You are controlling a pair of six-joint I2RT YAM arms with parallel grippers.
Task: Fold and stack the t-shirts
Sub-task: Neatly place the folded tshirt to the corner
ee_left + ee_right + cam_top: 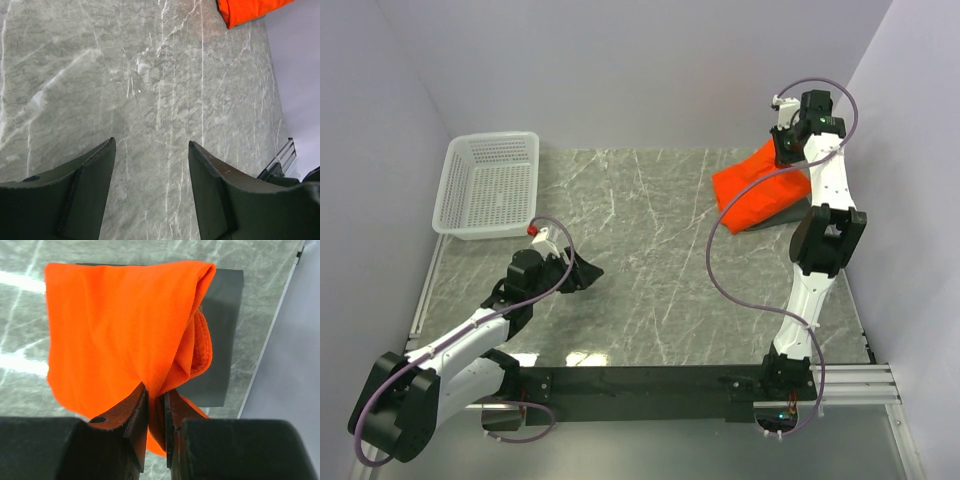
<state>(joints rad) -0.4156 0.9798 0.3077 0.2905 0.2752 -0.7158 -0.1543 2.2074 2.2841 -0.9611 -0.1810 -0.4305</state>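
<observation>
The orange t-shirt hangs folded from my right gripper at the far right of the table, its lower end resting on the dark grey t-shirt. In the right wrist view the gripper is shut on a pinched fold of the orange t-shirt, which drapes over the flat folded grey t-shirt. My left gripper hovers low over bare marble at the near left. Its fingers stand open with nothing between them, and a corner of the orange t-shirt shows far off.
A white lattice basket sits at the far left corner. The right wall stands close behind the t-shirts. A purple cable loops from the right arm over the table. A metal rail runs along the near edge.
</observation>
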